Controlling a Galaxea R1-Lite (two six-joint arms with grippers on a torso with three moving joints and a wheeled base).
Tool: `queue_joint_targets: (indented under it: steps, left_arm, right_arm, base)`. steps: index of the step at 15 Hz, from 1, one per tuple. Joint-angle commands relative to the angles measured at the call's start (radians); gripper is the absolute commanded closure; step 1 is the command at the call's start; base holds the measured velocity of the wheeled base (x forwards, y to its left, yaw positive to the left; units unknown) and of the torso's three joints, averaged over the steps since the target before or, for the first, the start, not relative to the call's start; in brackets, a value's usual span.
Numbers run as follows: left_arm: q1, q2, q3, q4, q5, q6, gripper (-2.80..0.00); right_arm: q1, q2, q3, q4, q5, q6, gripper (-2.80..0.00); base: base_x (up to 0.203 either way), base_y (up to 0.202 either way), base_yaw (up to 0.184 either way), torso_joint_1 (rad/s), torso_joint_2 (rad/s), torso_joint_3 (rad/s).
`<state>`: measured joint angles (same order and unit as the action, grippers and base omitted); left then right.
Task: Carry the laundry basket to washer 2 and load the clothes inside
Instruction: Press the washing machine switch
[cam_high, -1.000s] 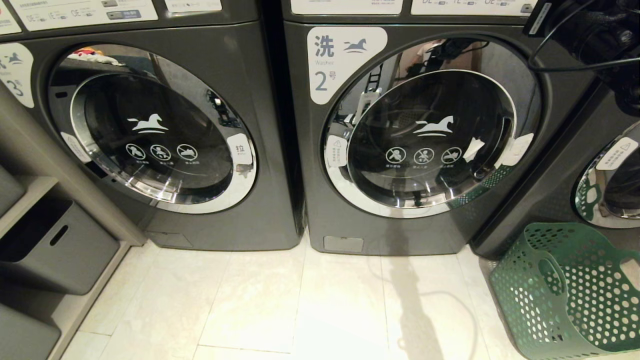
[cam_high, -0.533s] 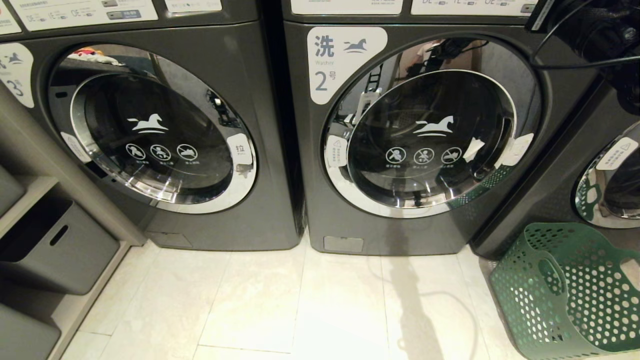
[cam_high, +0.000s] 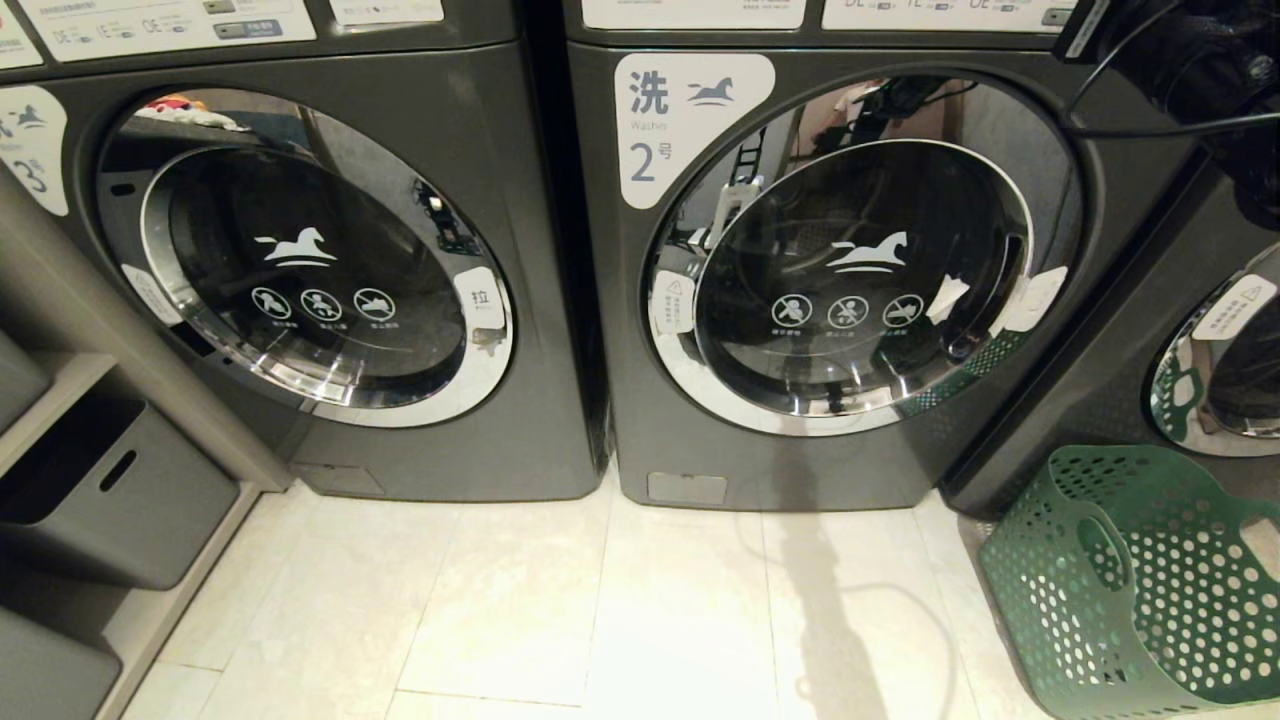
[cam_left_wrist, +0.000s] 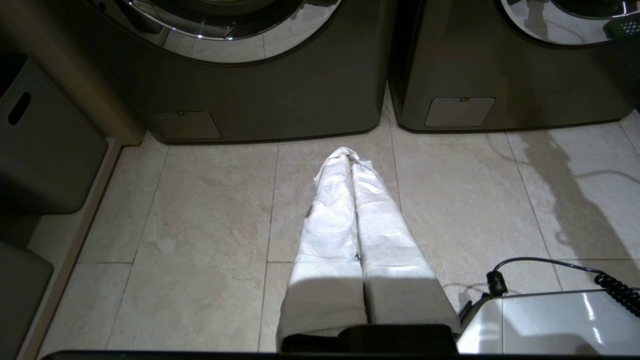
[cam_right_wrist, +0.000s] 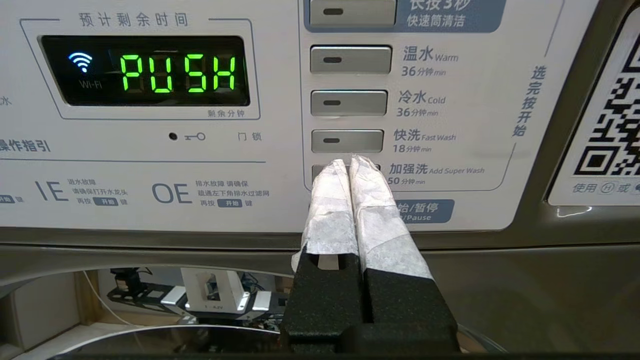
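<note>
Just past right claw (cam_right_wrist: 352, 162) tips, pressed together and empty: control panel (cam_right_wrist: 150, 190) buttons, fingertips touching or nearly touching button beside "Add Super Wash"; which washer's panel cannot be told. Below claw: washer 2 (cam_high: 600, 300), door (cam_high: 860, 270) shut. Lower, off to robot's right: green basket (cam_high: 1140, 590) on floor, before neighbouring washer. Clothes not seen. Left claw (cam_left_wrist: 352, 155) pressed together, empty, pointed over tiles (cam_left_wrist: 200, 225). Step judged: pressing wash button, loading apparently done. Next: firm square push required, then start button.
</note>
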<state>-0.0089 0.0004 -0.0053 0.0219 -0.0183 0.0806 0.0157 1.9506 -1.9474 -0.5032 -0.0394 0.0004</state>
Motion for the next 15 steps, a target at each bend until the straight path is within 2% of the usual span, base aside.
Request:
queue_joint_targets:
  steps: [1,15]
  left_arm:
    - [0.000,0.000,-0.001,0.000,0.000,0.001,0.00]
    - [0.000,0.000,0.001,0.000,-0.002,0.001,0.00]
  right_arm:
    - [-0.005,0.004,-0.001,-0.003,0.001,0.001,0.00]
    - [-0.010,0.004,-0.001,-0.037,0.017,0.037,0.00]
  base:
    - [0.000,0.000,0.000,0.000,0.00,0.000]
    - [0.000,0.000,0.000,0.000,0.00,0.000]
